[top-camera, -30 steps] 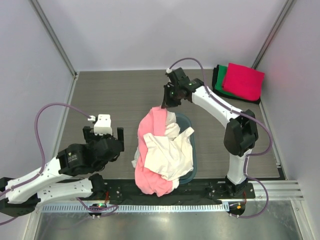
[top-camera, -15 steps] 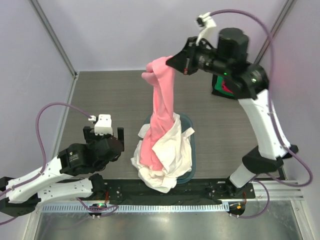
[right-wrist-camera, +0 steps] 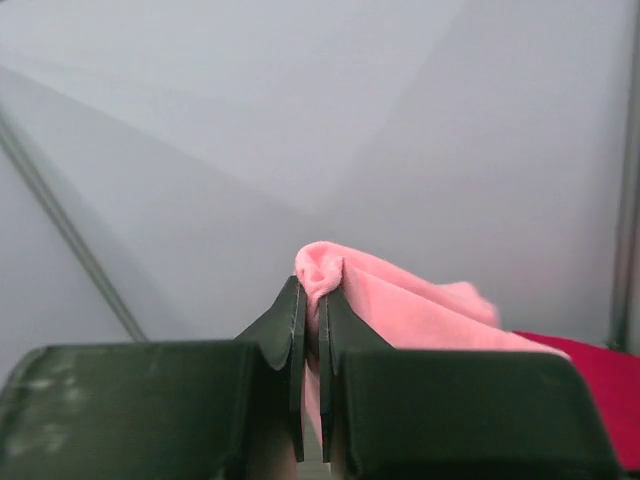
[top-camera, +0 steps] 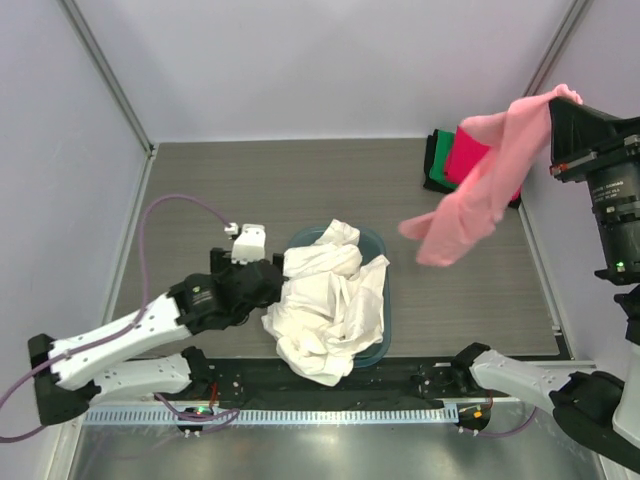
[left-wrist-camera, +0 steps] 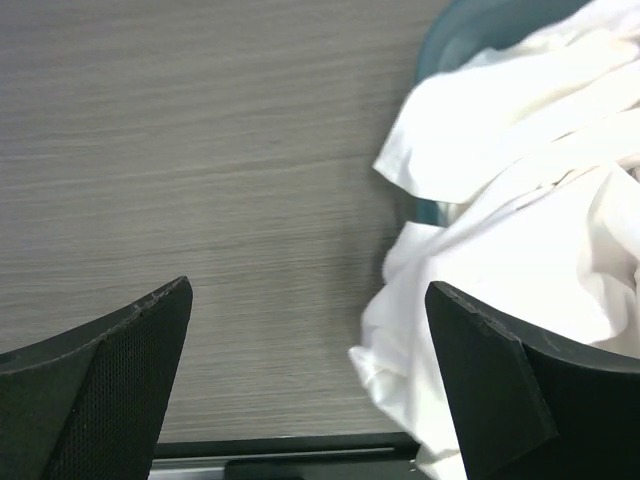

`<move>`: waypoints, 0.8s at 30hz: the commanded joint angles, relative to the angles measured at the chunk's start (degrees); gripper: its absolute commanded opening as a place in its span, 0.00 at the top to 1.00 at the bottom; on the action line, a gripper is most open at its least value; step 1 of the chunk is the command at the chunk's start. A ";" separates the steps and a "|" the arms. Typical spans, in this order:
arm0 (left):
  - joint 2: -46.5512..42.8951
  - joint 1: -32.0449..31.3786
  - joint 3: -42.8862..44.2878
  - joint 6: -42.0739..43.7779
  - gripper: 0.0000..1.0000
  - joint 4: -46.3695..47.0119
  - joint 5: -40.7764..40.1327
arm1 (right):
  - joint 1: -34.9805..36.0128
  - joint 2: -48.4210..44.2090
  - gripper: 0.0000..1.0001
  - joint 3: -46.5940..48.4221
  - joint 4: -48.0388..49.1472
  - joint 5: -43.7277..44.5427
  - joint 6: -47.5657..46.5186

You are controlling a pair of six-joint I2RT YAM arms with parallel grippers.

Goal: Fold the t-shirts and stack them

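My right fingers (right-wrist-camera: pixel 288 335) are pinched tight on the salmon pink t-shirt (top-camera: pixel 480 190), which dangles in the air toward 2 o'clock, in front of the folded magenta red t-shirt (top-camera: pixel 462 160). My left fingers (left-wrist-camera: pixel 120 380) are spread wide, holding nothing, low over the tabletop (top-camera: pixel 220 190) at 9 o'clock of the cream white t-shirts (top-camera: pixel 330 310) heaped over the teal tub (top-camera: pixel 372 238).
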 commanded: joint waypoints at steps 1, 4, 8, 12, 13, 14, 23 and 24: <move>7.91 5.35 -0.83 1.78 0.00 11.57 11.69 | -0.16 0.91 0.99 -5.44 -1.91 12.37 -4.07; 18.11 11.06 -0.65 3.18 0.00 15.71 20.21 | -0.16 -3.57 0.99 -13.08 -2.62 11.59 -1.44; 30.50 14.76 0.83 2.93 0.02 18.88 24.80 | -0.16 -7.88 0.99 -23.45 -3.41 7.37 3.92; 37.20 15.73 1.37 1.69 0.24 19.58 26.21 | -0.16 -10.34 0.99 -27.51 -5.26 5.26 7.70; 38.25 16.00 1.37 1.69 0.42 20.37 26.91 | -0.16 -11.22 0.99 -28.91 -5.52 4.91 7.88; 38.61 16.43 1.54 2.04 0.52 20.63 27.35 | -0.16 -11.66 0.99 -29.80 -5.52 4.90 8.06; 41.24 41.98 5.59 0.47 1.00 14.48 29.27 | -0.25 -13.69 0.99 -36.21 -6.05 2.88 11.57; 41.42 45.32 5.85 -1.19 1.00 15.01 33.73 | -0.16 -14.04 0.99 -36.74 -6.14 2.71 12.01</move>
